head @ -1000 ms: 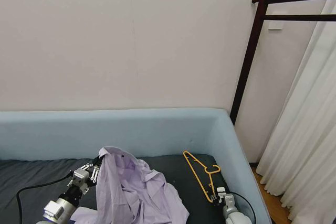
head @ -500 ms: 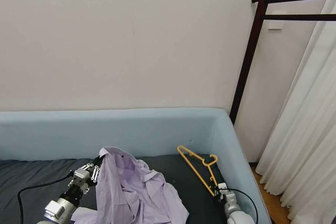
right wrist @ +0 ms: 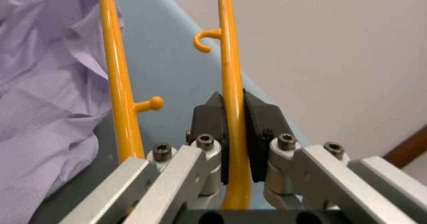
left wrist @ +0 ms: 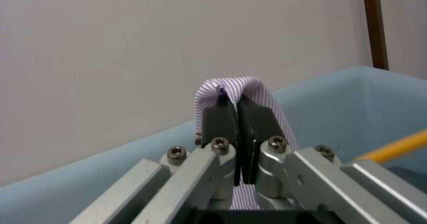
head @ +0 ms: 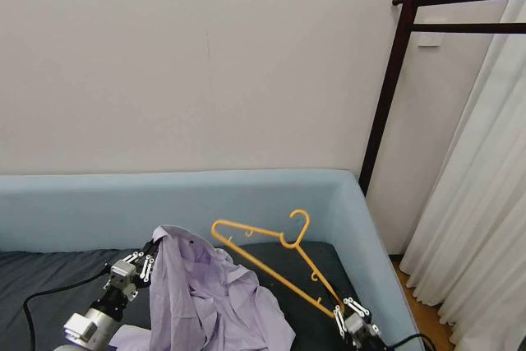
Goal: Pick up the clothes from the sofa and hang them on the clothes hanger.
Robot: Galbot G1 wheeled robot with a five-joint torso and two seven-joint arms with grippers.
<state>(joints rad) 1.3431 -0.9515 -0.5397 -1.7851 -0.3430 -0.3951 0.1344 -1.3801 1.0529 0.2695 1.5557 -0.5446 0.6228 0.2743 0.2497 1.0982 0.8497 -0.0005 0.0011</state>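
Observation:
A lilac striped shirt (head: 209, 302) is heaped on the dark sofa seat (head: 49, 273). My left gripper (head: 148, 250) is shut on a fold of the shirt (left wrist: 230, 91) and holds it raised at the heap's left top. An orange hanger (head: 271, 256) slants up over the seat, hook uppermost. My right gripper (head: 339, 311) is shut on the hanger's lower end, at the seat's right side. In the right wrist view the pads (right wrist: 208, 119) clamp one orange bar (right wrist: 231, 79), and the other bar (right wrist: 120, 84) runs beside it above the shirt (right wrist: 47, 104).
The sofa has a pale blue back and right arm (head: 362, 228). A dark wooden clothes rack (head: 394, 80) stands behind the sofa's right corner. White curtains (head: 485, 219) hang at the far right, above a strip of wood floor (head: 423, 318).
My right gripper has lifted the hanger off the seat and swung its free end up and leftward over the shirt. The left gripper holds the shirt almost where it was.

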